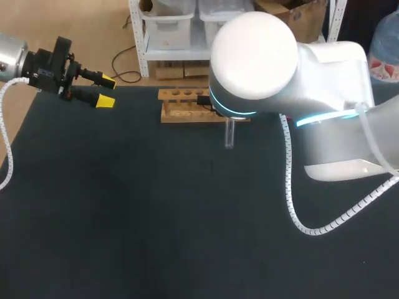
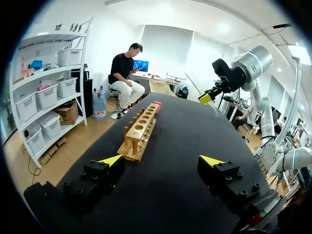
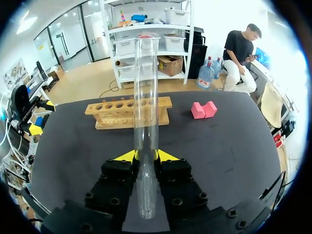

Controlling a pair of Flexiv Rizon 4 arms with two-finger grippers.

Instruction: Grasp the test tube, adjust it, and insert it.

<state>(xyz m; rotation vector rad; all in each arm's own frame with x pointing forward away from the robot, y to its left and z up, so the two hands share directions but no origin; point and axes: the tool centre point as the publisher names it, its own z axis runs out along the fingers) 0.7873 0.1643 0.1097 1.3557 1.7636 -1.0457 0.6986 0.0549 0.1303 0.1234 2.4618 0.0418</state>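
Clamps right gripper (image 3: pixel 145 156) on the test tube (image 3: pixel 146 97), wooden rack (image 3: pixel 122 113) at its twelve o'clock, left gripper (image 2: pixel 162 160) with jaws wide apart.

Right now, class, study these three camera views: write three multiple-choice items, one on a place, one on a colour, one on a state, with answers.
1. Where is the test tube? A flat on the table; B between the right end effector's fingers; C inside a box.
2. Colour of the block? A pink; B blue; C green.
3. The left end effector is: A open, empty; B shut on the tube; C shut on the block.
Answers: B, both yellow tips clamp it; A, pink beside the wooden rack; A, fingers apart, nothing between.
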